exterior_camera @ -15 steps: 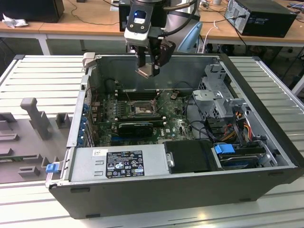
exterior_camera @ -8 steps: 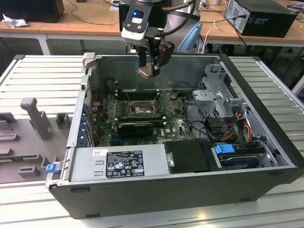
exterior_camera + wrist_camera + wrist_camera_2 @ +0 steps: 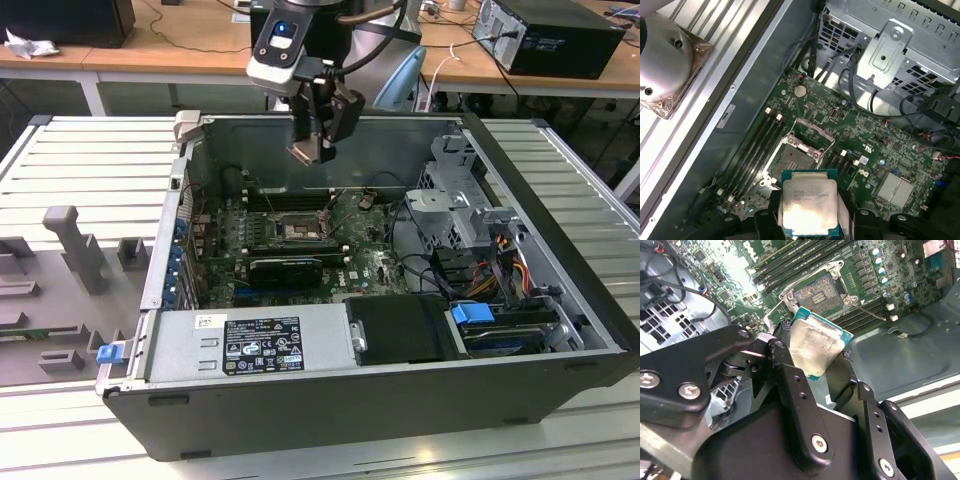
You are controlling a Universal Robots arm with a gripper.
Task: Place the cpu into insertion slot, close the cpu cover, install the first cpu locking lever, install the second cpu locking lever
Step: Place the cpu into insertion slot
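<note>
My gripper (image 3: 315, 150) hangs above the open computer case, shut on the cpu (image 3: 305, 153), a flat square chip with a silvery top and a green edge. In both wrist views the cpu (image 3: 815, 347) (image 3: 807, 207) sits clamped between the black fingers (image 3: 785, 365), level and well above the board. The insertion slot (image 3: 298, 228) (image 3: 822, 292) (image 3: 790, 160) lies uncovered on the green motherboard, below and a little ahead of the chip. A thin metal frame piece, seemingly the cpu cover (image 3: 807, 136), stands at the slot's far edge. Thin wire levers (image 3: 867, 312) jut out beside the slot.
Black memory slots (image 3: 757, 150) run along both sides of the socket. A long black graphics card (image 3: 285, 268) lies in front of it, then the power supply (image 3: 250, 345). A drive cage (image 3: 460, 210) with cables fills the exterior view's right. The case walls (image 3: 330, 135) enclose the board.
</note>
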